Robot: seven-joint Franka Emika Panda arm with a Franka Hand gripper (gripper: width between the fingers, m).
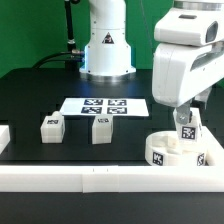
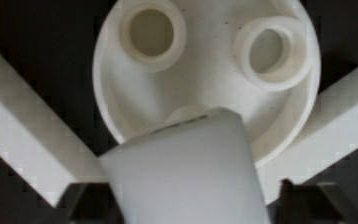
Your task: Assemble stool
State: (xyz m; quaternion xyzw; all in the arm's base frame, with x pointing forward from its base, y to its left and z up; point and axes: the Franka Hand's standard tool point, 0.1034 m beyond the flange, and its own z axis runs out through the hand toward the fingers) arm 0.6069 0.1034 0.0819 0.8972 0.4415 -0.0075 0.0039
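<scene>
The round white seat disc (image 1: 170,156) lies at the exterior view's lower right, against the white border rail. My gripper (image 1: 186,124) is closing on a white tagged leg (image 1: 186,131) that stands upright with its lower end at the disc. In the wrist view this leg (image 2: 185,165) runs from between my fingers to the near edge of the seat disc (image 2: 202,80), covering a spot there. Two open round holes (image 2: 151,32) (image 2: 270,47) show on the disc's far side. Two more legs (image 1: 52,127) (image 1: 101,129) stand on the black table to the left.
The marker board (image 1: 105,105) lies flat mid-table behind the two loose legs. The long white border rail (image 1: 60,178) runs along the front edge and up the left side. In the wrist view its bars (image 2: 25,110) flank the disc. The robot base (image 1: 105,50) stands at the back.
</scene>
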